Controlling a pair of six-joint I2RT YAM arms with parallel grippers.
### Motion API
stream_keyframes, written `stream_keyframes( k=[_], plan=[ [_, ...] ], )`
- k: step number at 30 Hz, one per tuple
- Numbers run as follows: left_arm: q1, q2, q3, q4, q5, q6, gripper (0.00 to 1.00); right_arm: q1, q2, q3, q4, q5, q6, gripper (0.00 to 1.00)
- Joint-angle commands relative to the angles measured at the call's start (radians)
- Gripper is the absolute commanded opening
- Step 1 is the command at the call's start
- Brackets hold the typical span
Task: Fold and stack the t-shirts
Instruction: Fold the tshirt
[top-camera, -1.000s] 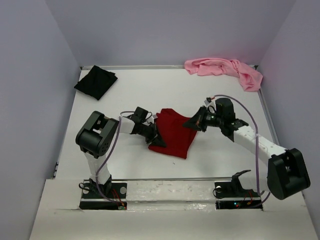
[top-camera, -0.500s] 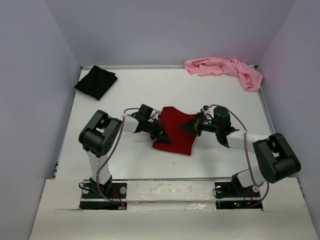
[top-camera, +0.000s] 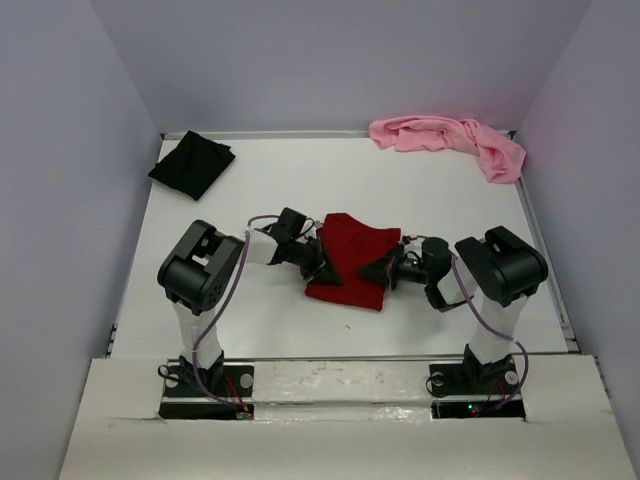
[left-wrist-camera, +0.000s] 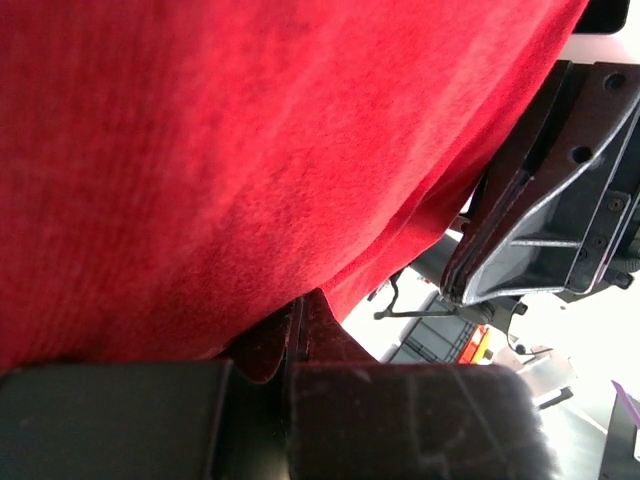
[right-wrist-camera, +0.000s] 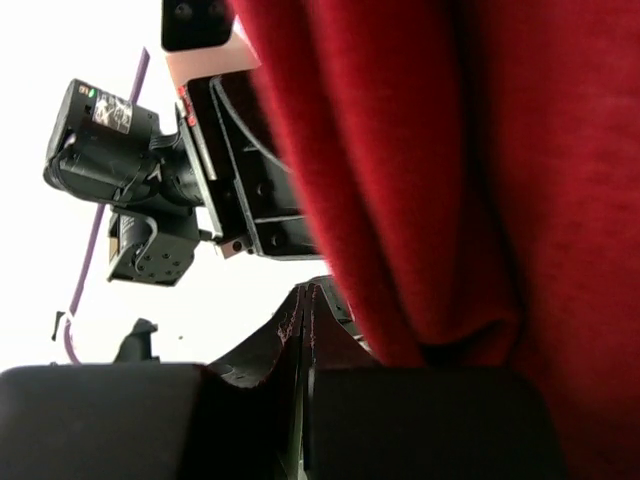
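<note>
The dark red t-shirt (top-camera: 350, 262) lies bunched and partly folded in the middle of the white table (top-camera: 420, 200). My left gripper (top-camera: 322, 272) is shut on its left edge, and my right gripper (top-camera: 372, 271) is shut over its right side, facing the left one. In the left wrist view the red cloth (left-wrist-camera: 250, 150) fills the frame above the shut left gripper (left-wrist-camera: 297, 305). The right wrist view shows the red cloth (right-wrist-camera: 480, 150) hanging in folds beside the shut right gripper (right-wrist-camera: 307, 292). The black t-shirt (top-camera: 192, 164) lies folded at the far left. The light pink t-shirt (top-camera: 450, 140) is crumpled at the far right.
Pale walls enclose the table at the left, back and right. Both arm bases (top-camera: 340, 385) stand along the near edge. The right arm's elbow (top-camera: 505, 265) is folded back close to the red shirt's right side.
The right gripper has lowered over the shirt's right side as its arm folded back. The red shirt has shifted slightly right. The left gripper moved slightly right.
</note>
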Motion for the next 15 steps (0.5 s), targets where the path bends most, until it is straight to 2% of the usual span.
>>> stream_keyframes(
  k=[1,4,7,8,9,11,15],
  plan=[
    [-0.002,0.0,0.042,-0.015,-0.006,0.005,0.0,0.002,-0.003,0.005,0.097,-0.02,-0.015,0.0],
    [-0.002,0.006,0.046,-0.016,-0.004,0.007,0.0,0.002,-0.04,0.04,-0.049,-0.024,-0.102,0.0],
    [-0.002,0.007,0.049,-0.018,-0.003,0.007,0.0,0.002,-0.119,0.118,-0.344,-0.003,-0.295,0.0],
    [-0.001,0.007,0.049,-0.018,-0.003,0.008,0.0,0.002,-0.141,0.149,-0.538,0.011,-0.36,0.0],
    [-0.002,0.009,0.051,-0.018,-0.001,0.01,0.0,0.002,-0.161,0.177,-0.616,0.029,-0.48,0.0],
    [-0.002,0.01,0.052,-0.018,-0.001,0.01,0.0,0.002,-0.193,0.241,-0.778,0.078,-0.573,0.0],
    [-0.002,0.015,0.054,-0.018,0.0,0.01,0.0,0.002,-0.179,0.238,-0.769,0.083,-0.688,0.0]
  ],
)
